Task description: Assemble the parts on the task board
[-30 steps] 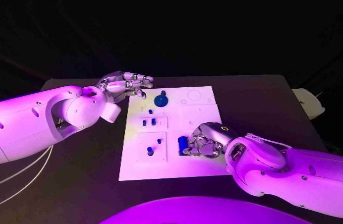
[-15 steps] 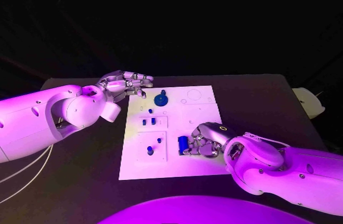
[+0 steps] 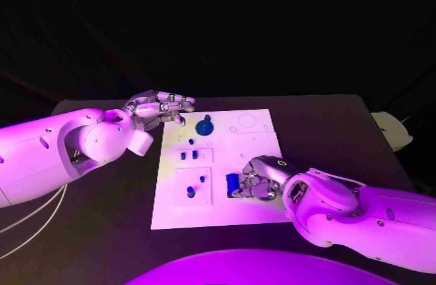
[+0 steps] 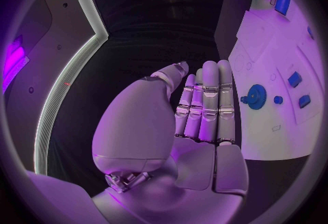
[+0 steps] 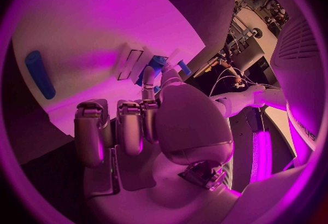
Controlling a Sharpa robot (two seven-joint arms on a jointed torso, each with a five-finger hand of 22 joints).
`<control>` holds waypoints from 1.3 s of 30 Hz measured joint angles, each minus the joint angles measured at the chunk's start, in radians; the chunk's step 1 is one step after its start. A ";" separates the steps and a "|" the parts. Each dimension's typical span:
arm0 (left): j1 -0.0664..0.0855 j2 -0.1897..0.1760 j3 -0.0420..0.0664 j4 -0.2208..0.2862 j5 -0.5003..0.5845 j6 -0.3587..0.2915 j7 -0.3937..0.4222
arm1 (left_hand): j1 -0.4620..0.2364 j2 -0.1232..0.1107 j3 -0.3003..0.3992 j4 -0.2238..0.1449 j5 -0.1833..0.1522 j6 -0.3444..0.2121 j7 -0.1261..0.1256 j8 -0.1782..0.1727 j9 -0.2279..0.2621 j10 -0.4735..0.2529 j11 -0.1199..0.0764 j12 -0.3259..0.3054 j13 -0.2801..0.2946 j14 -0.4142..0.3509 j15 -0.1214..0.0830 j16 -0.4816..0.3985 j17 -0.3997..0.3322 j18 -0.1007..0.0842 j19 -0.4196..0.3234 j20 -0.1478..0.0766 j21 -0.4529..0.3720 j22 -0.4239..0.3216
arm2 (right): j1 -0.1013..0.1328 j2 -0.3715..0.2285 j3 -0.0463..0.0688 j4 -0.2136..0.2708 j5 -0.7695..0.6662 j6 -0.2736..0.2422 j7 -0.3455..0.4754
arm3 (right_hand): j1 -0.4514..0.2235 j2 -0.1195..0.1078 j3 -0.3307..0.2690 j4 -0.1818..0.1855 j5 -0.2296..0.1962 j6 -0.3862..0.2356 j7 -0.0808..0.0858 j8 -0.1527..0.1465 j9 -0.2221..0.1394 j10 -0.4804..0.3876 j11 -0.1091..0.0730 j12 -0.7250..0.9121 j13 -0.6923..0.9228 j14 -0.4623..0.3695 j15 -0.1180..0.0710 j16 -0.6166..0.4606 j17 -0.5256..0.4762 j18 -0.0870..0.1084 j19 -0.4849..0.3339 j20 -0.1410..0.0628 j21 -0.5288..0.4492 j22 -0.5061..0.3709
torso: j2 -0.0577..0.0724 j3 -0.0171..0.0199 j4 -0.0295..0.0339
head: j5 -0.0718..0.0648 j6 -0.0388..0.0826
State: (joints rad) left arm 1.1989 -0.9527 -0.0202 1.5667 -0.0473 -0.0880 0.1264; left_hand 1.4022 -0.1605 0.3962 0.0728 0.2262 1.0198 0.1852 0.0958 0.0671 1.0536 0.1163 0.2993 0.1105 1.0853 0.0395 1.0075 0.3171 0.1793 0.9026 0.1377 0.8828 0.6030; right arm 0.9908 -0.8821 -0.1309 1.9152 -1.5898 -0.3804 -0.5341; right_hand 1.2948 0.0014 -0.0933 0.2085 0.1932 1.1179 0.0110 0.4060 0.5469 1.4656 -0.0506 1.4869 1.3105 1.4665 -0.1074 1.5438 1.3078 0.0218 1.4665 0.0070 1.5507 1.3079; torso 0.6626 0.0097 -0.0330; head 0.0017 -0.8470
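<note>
We see our right hand [image 3: 254, 179] low over the task board's [image 3: 245, 149] near right, fingers curled beside a blue bar part [image 3: 232, 183]; whether it grips we cannot tell. Our left hand [image 3: 162, 107] hovers, curled and empty, by the far-left corner.

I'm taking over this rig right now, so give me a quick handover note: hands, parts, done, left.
Left hand: fingers together, holding nothing, off the board's far left corner.
Right hand: curled on the board beside the blue bar; grip on it unclear.
Gear sits at the far end, small blue pieces mid-board, a peg near.
Done: can't judge. Left: the bar, at least.
</note>
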 measured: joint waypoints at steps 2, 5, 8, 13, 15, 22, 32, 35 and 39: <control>0.000 0.000 0.000 0.000 0.000 0.000 0.000 | 0.000 0.000 0.000 0.000 0.000 0.000 0.000 0.000 0.000 0.000 0.000 0.000 0.000 0.000 0.000 0.000 0.000 0.000 0.000 0.000 0.000 0.000 | 0.000 0.000 0.000 0.000 0.000 0.000 0.000 | 0.001 0.001 0.000 0.000 0.000 0.000 0.000 0.000 0.000 0.000 0.000 0.000 0.000 0.000 0.000 0.000 0.000 0.000 0.000 0.000 0.000 0.000 | 0.000 -0.0001 0.0001 | 0.000 0.000; 0.000 0.000 0.000 0.000 0.000 0.001 -0.001 | 0.000 0.000 0.000 0.000 0.000 0.000 0.000 0.000 0.000 0.000 0.000 0.000 0.000 0.000 0.000 0.000 0.000 0.000 0.000 0.000 0.000 0.000 | 0.000 -0.006 0.000 0.006 0.000 -0.003 0.000 | 0.001 0.001 0.000 0.000 -0.004 0.000 0.000 0.000 0.001 0.000 0.000 0.000 0.000 0.000 0.000 0.000 0.000 0.000 0.000 0.000 0.000 0.000 | 0.000 -0.0001 0.0001 | 0.000 0.000; 0.000 0.000 0.000 0.000 0.000 0.001 -0.001 | 0.000 0.000 0.000 0.000 0.000 0.000 0.000 0.000 0.000 0.000 0.000 0.000 0.000 0.000 0.000 0.000 0.000 0.000 0.000 0.000 0.000 0.000 | 0.000 -0.025 0.000 0.023 0.000 -0.012 0.005 | -0.003 -0.003 -0.006 0.006 -0.004 0.000 0.000 0.000 0.001 0.000 0.000 -0.007 0.000 0.000 0.000 0.000 0.000 0.000 0.000 0.000 -0.014 0.000 | 0.000 -0.0001 0.0001 | 0.000 0.001; 0.000 0.000 0.000 0.000 0.000 0.001 -0.001 | 0.000 0.000 0.000 0.000 0.000 0.000 0.000 0.000 0.000 0.000 0.000 0.000 0.000 0.000 0.000 0.000 0.000 0.000 0.000 0.000 0.000 0.000 | 0.007 -0.080 0.000 0.059 0.025 -0.042 0.043 | -0.014 -0.014 -0.009 0.009 -0.002 -0.032 0.018 -0.014 -0.003 0.000 0.000 -0.053 0.000 0.000 0.000 -0.022 0.000 0.000 0.000 0.000 -0.100 0.000 | -0.001 -0.0007 0.0001 | -0.007 0.005; 0.000 0.001 0.000 -0.001 0.000 0.001 -0.001 | 0.000 0.000 0.000 0.000 0.000 0.000 0.000 0.000 0.000 0.000 0.000 0.000 0.000 0.000 0.000 0.000 0.000 0.000 0.000 0.000 0.000 0.000 | 0.016 -0.110 0.000 0.075 0.056 -0.062 0.075 | -0.014 -0.014 -0.009 0.009 0.007 -0.036 0.021 -0.016 -0.003 0.002 0.006 -0.056 0.000 0.000 0.000 -0.022 0.000 0.000 0.000 0.000 -0.112 0.000 | -0.002 -0.0011 0.0001 | -0.010 0.007; 0.000 0.005 0.000 -0.003 0.000 0.002 -0.002 | 0.000 0.000 0.000 0.000 0.000 0.000 0.000 0.000 0.000 0.000 0.000 0.000 0.000 0.000 0.000 0.000 0.000 0.000 0.000 0.000 0.000 0.000 | 0.051 -0.221 0.000 0.110 0.161 -0.104 0.155 | -0.014 -0.014 -0.004 0.013 0.026 -0.085 0.041 -0.058 -0.021 0.000 0.022 -0.062 -0.001 0.002 0.016 -0.022 0.000 0.000 0.002 0.009 -0.112 0.000 | -0.005 -0.0012 -0.0040 | -0.014 0.013; 0.000 0.013 0.000 -0.004 0.000 0.002 -0.002 | 0.000 0.000 0.000 0.000 0.000 0.000 0.000 0.000 0.000 0.000 0.000 0.000 0.000 0.000 0.000 0.000 0.000 0.000 0.000 0.000 0.000 0.000 | 0.063 -0.311 -0.001 0.084 0.114 -0.087 0.148 | 0.028 -0.007 0.042 -0.003 0.081 -0.081 0.057 -0.139 -0.075 -0.002 0.034 -0.054 0.002 0.000 0.026 -0.017 0.000 0.000 -0.002 0.020 -0.066 0.000 | -0.007 -0.0016 -0.0058 | -0.023 0.022; 0.000 0.013 0.000 -0.003 0.000 0.002 -0.002 | 0.000 0.000 0.000 0.000 0.000 0.000 0.000 0.000 0.000 0.000 0.000 0.000 0.000 0.000 0.000 0.000 0.000 0.000 0.000 0.000 0.000 0.000 | 0.063 -0.318 -0.003 0.083 0.078 -0.069 0.132 | 0.028 -0.007 0.047 0.002 0.072 -0.071 0.057 -0.152 -0.088 -0.002 0.034 -0.052 0.002 0.000 0.026 -0.017 0.000 0.000 0.000 0.025 -0.066 0.000 | -0.007 -0.0015 -0.0067 | -0.025 0.021; 0.000 0.014 0.000 -0.003 0.000 0.002 -0.002 | 0.000 0.000 0.000 0.000 0.000 0.000 0.000 0.000 0.000 0.000 0.000 0.000 0.000 0.000 0.000 0.000 0.000 0.000 0.000 0.000 0.000 0.000 | 0.059 -0.320 -0.005 0.083 0.044 -0.048 0.106 | 0.027 -0.008 0.057 0.012 0.064 -0.059 0.060 -0.167 -0.101 0.001 0.037 -0.052 -0.001 -0.003 0.029 -0.017 0.000 0.000 0.000 0.025 -0.058 0.000 | -0.007 -0.0015 -0.0065 | -0.030 0.020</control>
State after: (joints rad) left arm 1.1990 -0.9389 -0.0203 1.5635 -0.0470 -0.0863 0.1243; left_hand 1.4022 -0.1605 0.3962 0.0728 0.2262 1.0198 0.1852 0.0958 0.0671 1.0536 0.1163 0.2993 0.1105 1.0853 0.0395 1.0075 0.3171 0.1794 0.9026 0.1376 0.8829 0.6033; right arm 1.0502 -1.2021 -0.1354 1.9987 -1.5457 -0.4283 -0.4278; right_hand 1.3216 -0.0062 -0.0365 0.2209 0.2573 1.0585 0.0707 0.2393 0.4460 1.4666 -0.0138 1.4354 1.3098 1.4630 -0.0784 1.5264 1.3075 0.0217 1.4665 0.0324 1.4926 1.3074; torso 0.6560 0.0081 -0.0395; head -0.0283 -0.8271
